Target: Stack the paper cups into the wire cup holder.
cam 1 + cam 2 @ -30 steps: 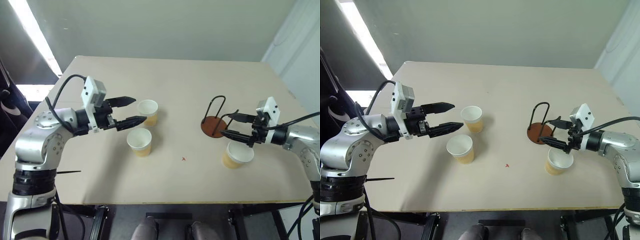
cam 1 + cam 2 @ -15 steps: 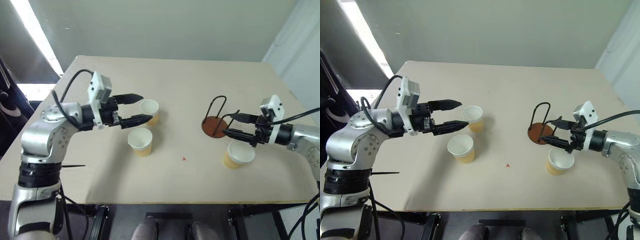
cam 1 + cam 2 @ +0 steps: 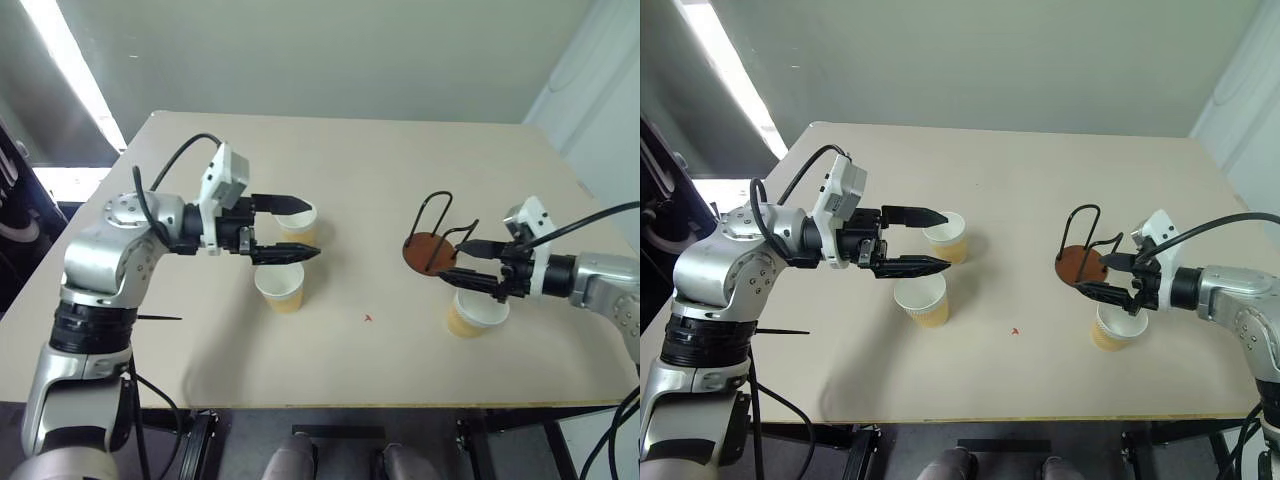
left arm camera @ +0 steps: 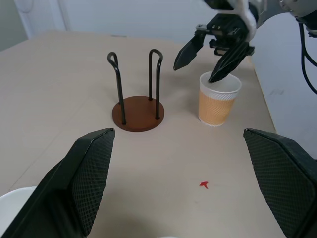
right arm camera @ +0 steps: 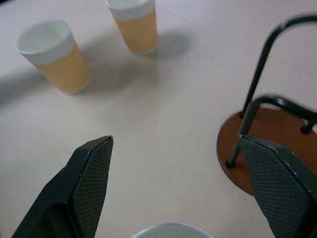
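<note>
Right end effector [image 3: 470, 265] spread wide (empty) above paper cup [image 3: 475, 313].

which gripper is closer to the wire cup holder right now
Right. The right gripper hovers open just beside the wire cup holder, above a cup. The left gripper is open far across the table.

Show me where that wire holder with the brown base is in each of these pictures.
Left eye view: holder right of centre, beside the right end effector.
Right eye view: same spot, right of centre.
Left wrist view: upright near the middle, a cup next to it.
Right wrist view: at the right edge, partly cut off.
Shared landmark: the red mark on the table shows in the eye views and the left wrist view.
</note>
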Controlling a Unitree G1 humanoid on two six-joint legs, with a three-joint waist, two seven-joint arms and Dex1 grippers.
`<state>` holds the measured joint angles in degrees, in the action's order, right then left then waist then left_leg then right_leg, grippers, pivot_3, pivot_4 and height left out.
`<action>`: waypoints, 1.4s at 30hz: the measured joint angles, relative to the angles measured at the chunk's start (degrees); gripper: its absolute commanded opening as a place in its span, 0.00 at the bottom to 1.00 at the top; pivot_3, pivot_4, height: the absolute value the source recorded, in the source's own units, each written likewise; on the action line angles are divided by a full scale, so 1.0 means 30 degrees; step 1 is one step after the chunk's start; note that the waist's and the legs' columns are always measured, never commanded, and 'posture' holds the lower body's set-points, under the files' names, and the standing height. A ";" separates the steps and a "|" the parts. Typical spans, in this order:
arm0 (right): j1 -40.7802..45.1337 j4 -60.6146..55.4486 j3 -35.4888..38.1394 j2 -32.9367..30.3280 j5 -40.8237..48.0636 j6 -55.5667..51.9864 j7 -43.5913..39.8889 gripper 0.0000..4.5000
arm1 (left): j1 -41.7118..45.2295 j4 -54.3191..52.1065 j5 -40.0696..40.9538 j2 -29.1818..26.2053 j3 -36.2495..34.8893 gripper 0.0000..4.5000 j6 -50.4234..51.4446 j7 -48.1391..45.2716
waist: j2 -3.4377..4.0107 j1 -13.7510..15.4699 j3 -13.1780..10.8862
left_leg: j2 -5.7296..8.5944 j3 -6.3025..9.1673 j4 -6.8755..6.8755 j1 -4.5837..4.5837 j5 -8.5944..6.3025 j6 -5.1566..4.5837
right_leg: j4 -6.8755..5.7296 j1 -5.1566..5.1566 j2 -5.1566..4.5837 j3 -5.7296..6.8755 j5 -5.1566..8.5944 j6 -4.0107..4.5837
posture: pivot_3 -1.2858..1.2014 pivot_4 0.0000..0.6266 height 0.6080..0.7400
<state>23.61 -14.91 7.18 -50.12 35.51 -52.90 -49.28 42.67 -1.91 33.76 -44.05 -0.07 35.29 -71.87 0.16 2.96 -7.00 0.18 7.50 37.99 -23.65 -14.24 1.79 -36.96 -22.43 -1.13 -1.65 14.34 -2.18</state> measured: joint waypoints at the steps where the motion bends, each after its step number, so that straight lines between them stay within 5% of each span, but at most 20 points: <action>1: 0.0116 0.0267 -0.0187 0.0007 -0.0213 0.0023 0.0165 0.92 | 0.0006 -0.0008 0.0008 0.0015 0.0001 0.99 0.0000 -0.0084 | 0.0000 0.0001 0.0000 | 0.0000 -0.0001 0.0000 -0.0001 0.0000 -0.0001 | 0.0000 -0.0002 -0.0001 -0.0002 -0.0001 -0.0001 | 0.52 0.24 1.00; 23: 0.2955 0.3387 -0.1706 0.3531 -0.3689 0.0991 0.3525 0.92 | 0.0337 -0.0039 -0.0008 0.0074 0.0000 0.99 0.0003 -0.0140 | 0.0002 -0.0017 -0.0001 | -0.0006 -0.0002 0.0000 -0.0031 -0.0005 -0.0011 | 0.0000 -0.0044 0.0000 -0.0002 -0.0001 -0.0001 | 0.52 0.24 1.00; 26: 0.3095 0.3448 -0.1875 0.3800 -0.3794 0.0927 0.3729 0.80 | 0.0340 -0.0037 0.0016 0.0073 -0.0002 1.00 0.0098 -0.0069 | 0.0002 -0.0014 -0.0001 | -0.0007 -0.0002 0.0001 -0.0034 -0.0005 -0.0011 | -0.0001 -0.0049 -0.0001 -0.0002 -0.0001 -0.0001 | 0.52 0.24 1.00; 36: 0.3345 0.3607 -0.1998 0.3496 -0.3851 0.0619 0.3243 0.01 | 0.0364 -0.0188 0.0286 -0.0863 0.0008 1.00 0.1133 -0.0834 | 0.0004 0.0000 -0.0002 | -0.0006 -0.0002 -0.0004 -0.0061 -0.0004 -0.0007 | -0.0001 -0.0074 0.0000 -0.0002 -0.0001 -0.0001 | 0.52 0.24 1.00; 42: 0.3864 0.3624 -0.2236 0.2036 -0.3654 0.0684 0.1028 0.01 | 0.0730 -0.0491 0.0331 -0.1120 0.0276 1.00 0.1392 -0.1482 | 0.0003 0.0008 -0.0002 | -0.0005 -0.0006 -0.0004 -0.0099 -0.0004 -0.0005 | -0.0002 -0.0107 -0.0002 -0.0003 -0.0001 -0.0001 | 0.52 0.24 1.00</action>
<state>35.21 -4.04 0.47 -44.01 24.55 -50.84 -46.20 44.86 -3.38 34.75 -47.41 0.76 39.47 -76.31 0.17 2.98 -7.01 0.16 7.49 37.98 -23.94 -14.25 1.77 -36.96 -22.75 -1.14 -1.66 14.34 -2.18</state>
